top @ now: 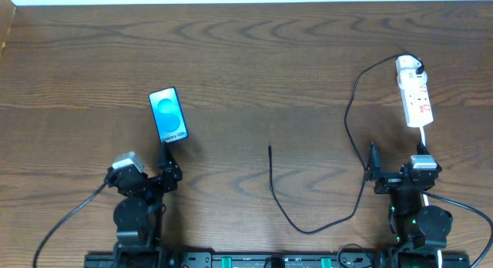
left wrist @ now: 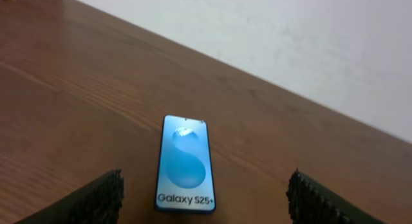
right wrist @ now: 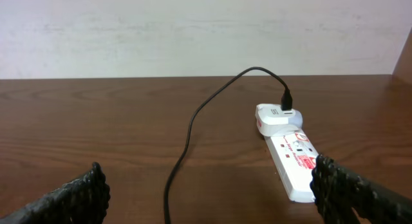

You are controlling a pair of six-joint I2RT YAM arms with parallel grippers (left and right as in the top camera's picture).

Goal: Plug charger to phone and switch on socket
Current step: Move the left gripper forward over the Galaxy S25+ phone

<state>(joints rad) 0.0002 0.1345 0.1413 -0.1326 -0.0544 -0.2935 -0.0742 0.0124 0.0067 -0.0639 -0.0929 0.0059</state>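
The phone (top: 168,115) lies face up at the left, its blue screen lit and reading "Galaxy S25+" (left wrist: 185,163). My left gripper (top: 170,166) is open just short of the phone's near end, which lies ahead of and below the spread fingers (left wrist: 205,198). The charger cable (top: 286,214) starts at a loose tip (top: 269,149) mid-table. It loops toward the front edge, then runs up to a white plug (top: 408,66) in the socket (top: 418,102). My right gripper (top: 397,166) is open and empty. The cable (right wrist: 193,121) passes outside its left finger, and the socket (right wrist: 293,166) lies by the right finger (right wrist: 347,192).
The white cord (top: 424,141) of the socket runs from its near end toward the right arm. Thicker black robot cables trail at the front left (top: 69,218) and front right (top: 466,206). A pale wall (right wrist: 193,31) rises behind the table's far edge.
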